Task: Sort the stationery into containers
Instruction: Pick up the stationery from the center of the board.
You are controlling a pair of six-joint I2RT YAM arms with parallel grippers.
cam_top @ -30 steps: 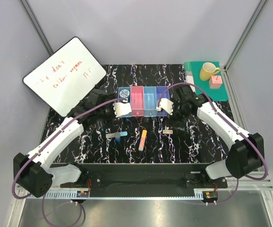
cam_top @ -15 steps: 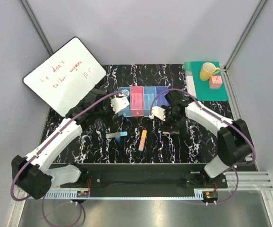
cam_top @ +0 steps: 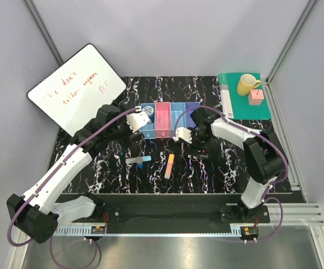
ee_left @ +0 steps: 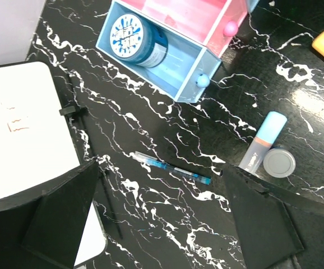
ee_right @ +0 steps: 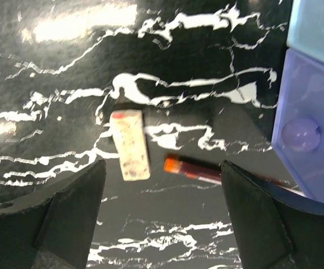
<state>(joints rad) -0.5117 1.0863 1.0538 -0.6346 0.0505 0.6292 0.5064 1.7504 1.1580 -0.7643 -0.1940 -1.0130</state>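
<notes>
Plainly open and empty, the left hand (ee_left: pixel 159 202) hung over the blue pen (ee_left: pixel 173 168) on the bench (ee_left: pixel 151 112), with the marker (ee_left: pixel 260 147) near it and the bottle (ee_left: pixel 135 39) in the end blue bin (ee_left: pixel 181 64). The right hand (ee_right: pixel 159 188), likewise open and empty, hung above the eraser (ee_right: pixel 130 153) and red pen (ee_right: pixel 194 170), just beside the purple bin (ee_right: pixel 313 89).

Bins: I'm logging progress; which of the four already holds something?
The light blue bin at the left end: the blue round bottle sits in it. The pink-red bin, second light blue bin and purple bin look empty.
</notes>
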